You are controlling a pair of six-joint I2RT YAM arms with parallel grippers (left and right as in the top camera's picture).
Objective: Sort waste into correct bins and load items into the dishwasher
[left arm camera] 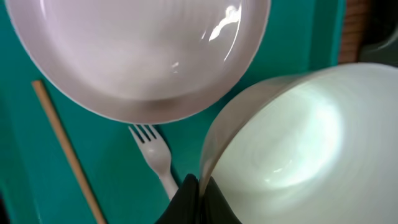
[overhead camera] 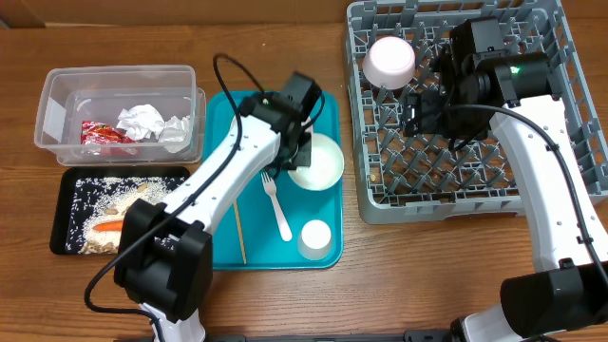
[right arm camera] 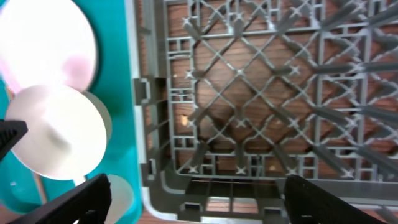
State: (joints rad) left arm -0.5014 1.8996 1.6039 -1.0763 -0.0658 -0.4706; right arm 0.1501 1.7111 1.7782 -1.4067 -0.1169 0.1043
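My left gripper (overhead camera: 306,144) (left arm camera: 200,198) is shut on the rim of a white bowl (overhead camera: 321,163) (left arm camera: 292,137) over the teal tray (overhead camera: 223,123). A white plate (left arm camera: 137,56) (right arm camera: 46,37) lies just beyond the bowl. On the teal tray lie a white fork (overhead camera: 276,204) (left arm camera: 153,155), a thin wooden stick (overhead camera: 239,233) (left arm camera: 62,155) and a small cup (overhead camera: 314,238). My right gripper (overhead camera: 418,112) (right arm camera: 202,199) hangs open over the left part of the grey dish rack (overhead camera: 570,161) (right arm camera: 249,93), holding nothing. A second bowl (overhead camera: 390,59) sits upside down in the rack.
A clear tub (overhead camera: 57,104) at the left holds a red wrapper (overhead camera: 100,135) and crumpled napkins (overhead camera: 142,121). The black tray (overhead camera: 66,214) in front of it holds grains and a carrot (overhead camera: 109,226). Bare wooden table lies between the teal tray and the rack.
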